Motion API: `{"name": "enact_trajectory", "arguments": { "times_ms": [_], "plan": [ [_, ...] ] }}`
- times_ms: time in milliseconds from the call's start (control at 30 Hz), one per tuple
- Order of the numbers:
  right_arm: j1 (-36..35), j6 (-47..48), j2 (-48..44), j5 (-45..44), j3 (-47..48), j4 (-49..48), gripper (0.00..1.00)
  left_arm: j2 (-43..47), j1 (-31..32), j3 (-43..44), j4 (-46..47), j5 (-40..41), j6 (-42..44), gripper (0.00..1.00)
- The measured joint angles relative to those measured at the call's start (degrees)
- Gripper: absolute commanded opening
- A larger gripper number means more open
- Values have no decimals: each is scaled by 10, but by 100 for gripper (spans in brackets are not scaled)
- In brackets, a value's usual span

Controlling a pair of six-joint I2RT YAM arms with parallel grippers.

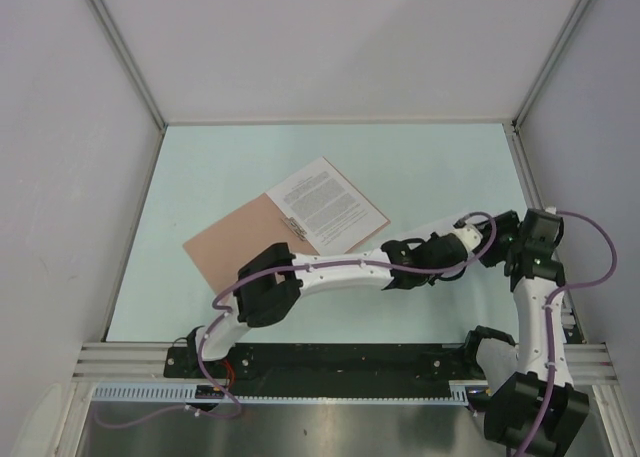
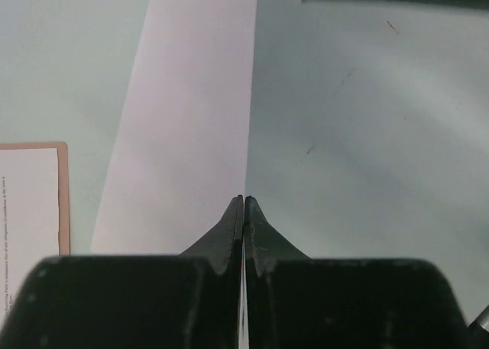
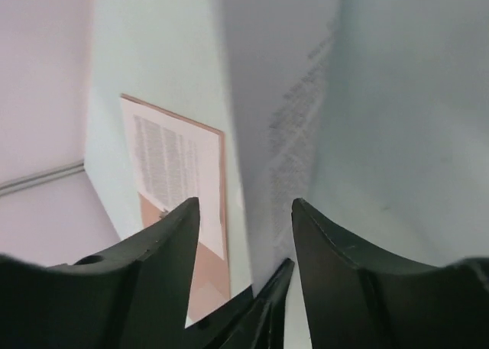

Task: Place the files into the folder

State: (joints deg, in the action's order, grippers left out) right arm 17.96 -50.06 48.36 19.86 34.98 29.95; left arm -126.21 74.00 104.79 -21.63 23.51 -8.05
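Note:
The salmon folder [image 1: 228,245] lies open on the table. A white file with dense black print [image 1: 326,205] lies on its right half. My left gripper [image 1: 412,265] [image 2: 244,200] is shut on the edge of a second white file [image 2: 191,135] and holds it upright, edge-on. That file [image 3: 283,97] shows faint print and stands between the fingers of my right gripper [image 1: 445,247] [image 3: 244,202], which is open around it without pinching. The left fingertips [image 3: 267,311] show at the bottom of the right wrist view. The folder [image 3: 206,280] and the printed file [image 3: 164,166] lie to the left there.
Grey enclosure walls [image 1: 60,177] ring the pale table [image 1: 430,167]. The two grippers meet over the table's right part. The folder's corner [image 2: 63,196] with the printed file on it [image 2: 27,211] shows at the left in the left wrist view.

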Motion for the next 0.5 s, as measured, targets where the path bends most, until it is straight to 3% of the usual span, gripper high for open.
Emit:
{"name": "enact_trajectory", "arguments": {
  "times_ms": [100, 200, 367, 500],
  "plan": [
    [1, 42, 10, 14, 54, 0, 89, 16, -25, -6, -11, -58, -28, 0],
    [2, 97, 17, 26, 119, -2, 100, 71, -70, -54, -5, -134, -75, 0],
    [-13, 179, 19, 53, 191, -27, 100, 227, -198, -202, 67, -278, -180, 0],
    [-73, 223, 51, 67, 192, -33, 100, 331, -290, -325, 134, -351, -257, 0]
  ]
}}
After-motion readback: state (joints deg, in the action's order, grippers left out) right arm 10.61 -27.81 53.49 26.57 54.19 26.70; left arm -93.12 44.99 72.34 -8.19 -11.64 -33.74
